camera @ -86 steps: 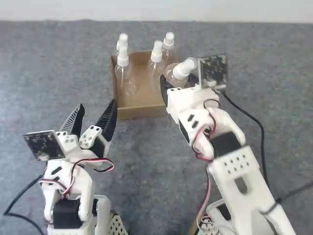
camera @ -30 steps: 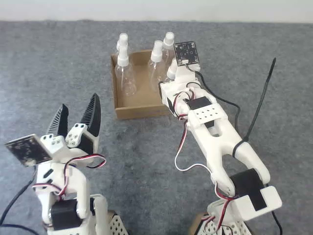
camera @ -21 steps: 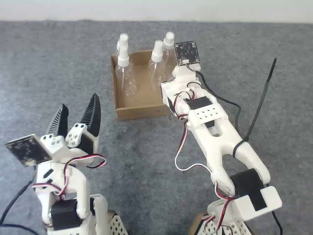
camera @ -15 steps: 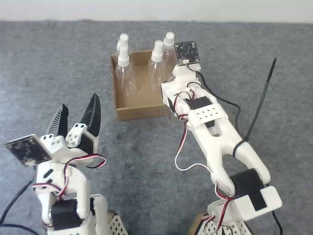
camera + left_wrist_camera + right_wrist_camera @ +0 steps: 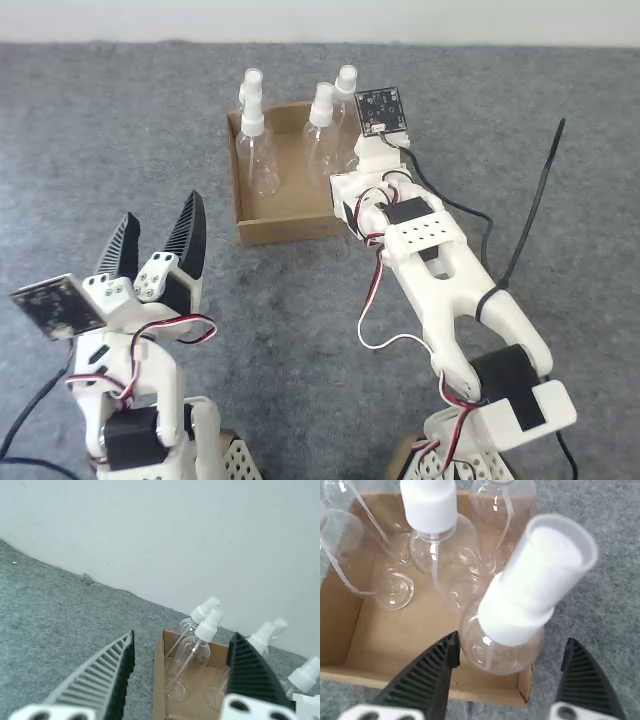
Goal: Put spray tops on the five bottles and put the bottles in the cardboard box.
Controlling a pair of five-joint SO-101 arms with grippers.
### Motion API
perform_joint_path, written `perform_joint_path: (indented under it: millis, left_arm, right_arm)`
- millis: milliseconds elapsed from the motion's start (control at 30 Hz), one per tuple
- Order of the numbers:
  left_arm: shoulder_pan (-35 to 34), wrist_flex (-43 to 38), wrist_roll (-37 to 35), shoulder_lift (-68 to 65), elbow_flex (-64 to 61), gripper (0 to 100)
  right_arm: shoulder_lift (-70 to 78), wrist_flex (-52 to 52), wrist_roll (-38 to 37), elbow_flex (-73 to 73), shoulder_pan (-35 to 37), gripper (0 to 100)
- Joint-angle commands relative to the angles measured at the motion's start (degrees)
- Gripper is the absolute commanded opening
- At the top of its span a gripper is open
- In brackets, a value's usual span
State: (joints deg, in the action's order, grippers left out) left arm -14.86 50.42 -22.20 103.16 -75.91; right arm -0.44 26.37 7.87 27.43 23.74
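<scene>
Straddling a bottle (image 5: 495, 647), the right gripper (image 5: 512, 640) has its jaws spread wide, one finger each side of the clear body. Can't tell if either finger touches it. That bottle, w/ white spray top (image 5: 535, 585) on, sits in the cardboard box (image 5: 415, 630), in the near corner on the right arm's side. Four more bottles (image 5: 258, 155) stand in the box too, all w/ tops on: two by the left wall, two toward the far right corner. In the high view the right arm (image 5: 440, 270) stretches out to the box's right edge. The left gripper (image 5: 162, 212) is well apart from the box, held up nr its own base, jaws also wide, aimed toward the box. Grey carpet (image 5: 520, 110) covers the table; white wall (image 5: 150, 530) behind.
</scene>
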Motion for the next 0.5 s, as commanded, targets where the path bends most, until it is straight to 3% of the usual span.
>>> perform_joint_path:
  millis: [0,467]
  left_arm:
    - [0.18,-2.11,-0.53,-0.35,1.27,28]
    - [0.18,-2.11,-0.53,-0.35,1.27,28]
  right_arm:
    - [-5.41,1.36,-0.88,-2.55,0.92,27.8]
    - [-11.56,10.15,-0.53,-2.37,3.91,27.7]
